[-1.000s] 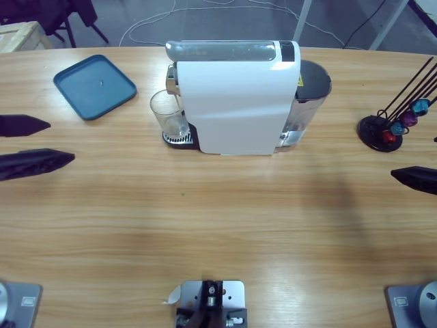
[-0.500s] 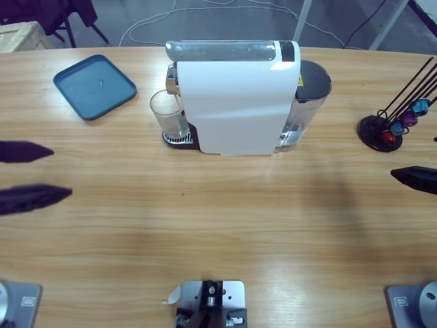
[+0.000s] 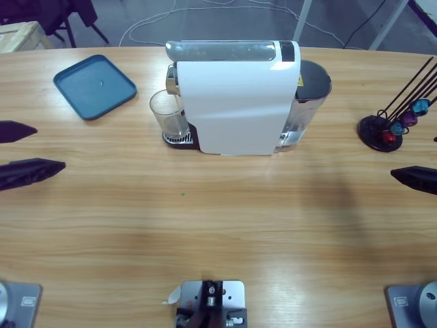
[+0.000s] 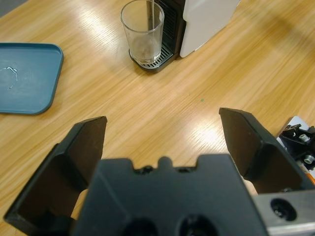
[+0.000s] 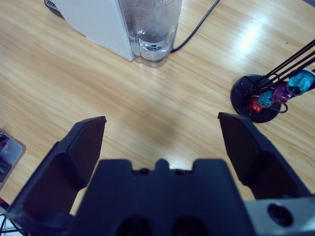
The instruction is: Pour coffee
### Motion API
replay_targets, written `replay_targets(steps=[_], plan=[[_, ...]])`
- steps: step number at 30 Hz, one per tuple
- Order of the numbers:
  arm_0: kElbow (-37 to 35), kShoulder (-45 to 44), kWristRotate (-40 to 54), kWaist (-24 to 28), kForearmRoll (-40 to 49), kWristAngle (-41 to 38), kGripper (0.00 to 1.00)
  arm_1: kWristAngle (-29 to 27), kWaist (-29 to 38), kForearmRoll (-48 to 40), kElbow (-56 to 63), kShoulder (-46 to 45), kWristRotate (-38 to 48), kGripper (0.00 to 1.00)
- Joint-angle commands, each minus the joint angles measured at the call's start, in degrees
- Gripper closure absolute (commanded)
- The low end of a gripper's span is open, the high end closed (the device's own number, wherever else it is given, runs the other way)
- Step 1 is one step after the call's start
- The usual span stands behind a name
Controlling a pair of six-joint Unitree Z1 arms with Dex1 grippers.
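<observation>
A white coffee machine (image 3: 235, 99) stands at the table's middle back, with a clear glass (image 3: 166, 115) on its drip tray (image 3: 177, 139) under the spout. The left wrist view shows the same glass (image 4: 143, 32) with a thin stream running into it and some liquid at its bottom. My left gripper (image 3: 17, 150) is open at the table's left edge, well away from the glass. At the right edge only one jaw tip of my right gripper (image 3: 415, 179) shows; the right wrist view shows it open over bare wood, facing the machine's water tank (image 5: 150, 27).
A blue tray (image 3: 94, 85) lies at the back left. At the right a black capsule stand (image 3: 386, 130) holds several coloured capsules. A power cable (image 5: 197, 27) trails from behind the machine's tank.
The left gripper's jaws have drawn back toward the left edge and shifted slightly. The right arm, the glass and the machine have not moved.
</observation>
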Motion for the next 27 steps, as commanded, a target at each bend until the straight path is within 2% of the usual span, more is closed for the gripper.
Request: replay_targets(steps=[1,27], plan=[[3.09,-2.74,-0.83,-0.46,-1.41,-0.51,0.000,-0.78,0.40,-0.16,0.21,1.85,0.33,0.000],[3.35,-0.59,-1.67,-0.81,-2.02,-0.93,0.000,-1.35,0.40,-0.32,0.47,0.97,0.77,0.000]])
